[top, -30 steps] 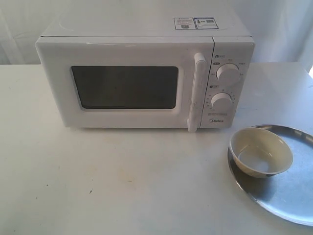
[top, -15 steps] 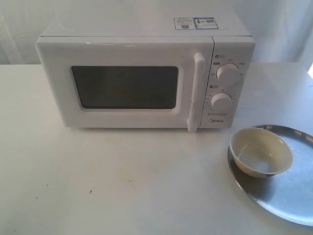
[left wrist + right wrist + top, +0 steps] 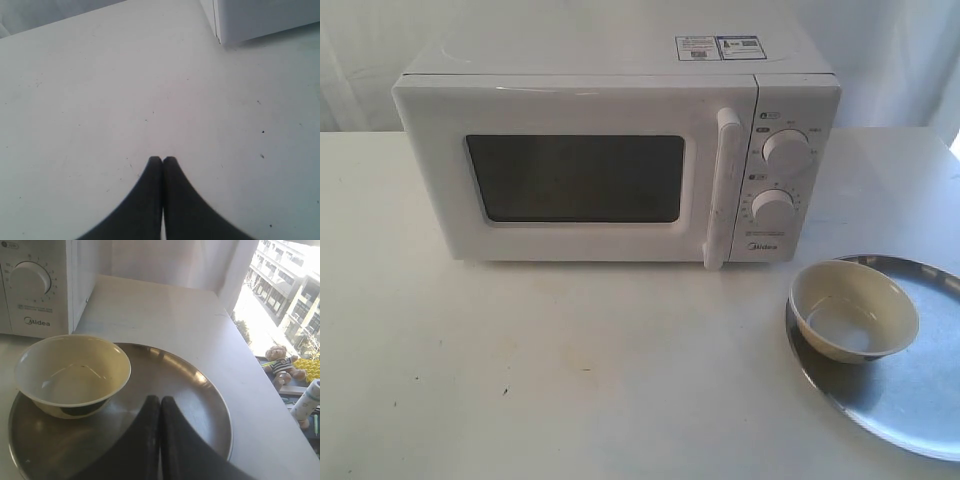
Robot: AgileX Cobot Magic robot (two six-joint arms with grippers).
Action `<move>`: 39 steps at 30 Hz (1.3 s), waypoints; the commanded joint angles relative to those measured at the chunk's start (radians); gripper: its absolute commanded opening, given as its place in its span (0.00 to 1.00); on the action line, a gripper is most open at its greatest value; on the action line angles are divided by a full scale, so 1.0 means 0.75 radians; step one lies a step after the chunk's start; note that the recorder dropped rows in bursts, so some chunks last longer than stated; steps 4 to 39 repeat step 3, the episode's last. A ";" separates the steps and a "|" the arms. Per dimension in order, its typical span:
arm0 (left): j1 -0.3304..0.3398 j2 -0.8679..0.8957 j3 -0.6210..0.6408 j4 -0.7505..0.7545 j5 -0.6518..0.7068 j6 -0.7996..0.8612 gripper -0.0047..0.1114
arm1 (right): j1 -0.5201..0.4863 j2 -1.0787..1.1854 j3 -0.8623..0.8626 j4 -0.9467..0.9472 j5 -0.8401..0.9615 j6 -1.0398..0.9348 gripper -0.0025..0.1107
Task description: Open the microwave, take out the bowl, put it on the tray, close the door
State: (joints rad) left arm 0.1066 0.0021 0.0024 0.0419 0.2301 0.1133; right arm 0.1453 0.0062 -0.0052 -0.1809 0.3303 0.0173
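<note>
The white microwave (image 3: 610, 150) stands at the back of the table, its door (image 3: 570, 175) shut, bar handle (image 3: 722, 185) upright. The cream bowl (image 3: 853, 310) sits on the left part of the silver tray (image 3: 910, 390) at the right. In the right wrist view the bowl (image 3: 72, 372) rests on the tray (image 3: 200, 390), and my right gripper (image 3: 160, 399) hangs shut and empty over the tray beside the bowl. My left gripper (image 3: 162, 160) is shut and empty above bare table, a microwave corner (image 3: 222, 30) beyond it. Neither gripper shows in the exterior view.
The table's right edge (image 3: 260, 390) runs close past the tray, with a window and small objects such as a teddy bear (image 3: 282, 365) beyond. White curtain behind the microwave. Two dials (image 3: 785, 150) sit right of the door.
</note>
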 commanded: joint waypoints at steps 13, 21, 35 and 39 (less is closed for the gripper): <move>0.002 -0.003 -0.003 -0.011 0.003 -0.005 0.04 | -0.009 -0.008 0.007 0.001 -0.014 0.005 0.02; 0.002 -0.003 -0.003 -0.011 0.003 -0.005 0.04 | -0.009 -0.008 0.007 0.001 -0.014 0.005 0.02; 0.002 -0.003 -0.003 -0.011 0.003 -0.005 0.04 | -0.009 -0.008 0.007 0.001 -0.014 0.005 0.02; 0.002 -0.003 -0.003 -0.011 0.003 -0.005 0.04 | -0.009 -0.008 0.007 0.001 -0.014 0.005 0.02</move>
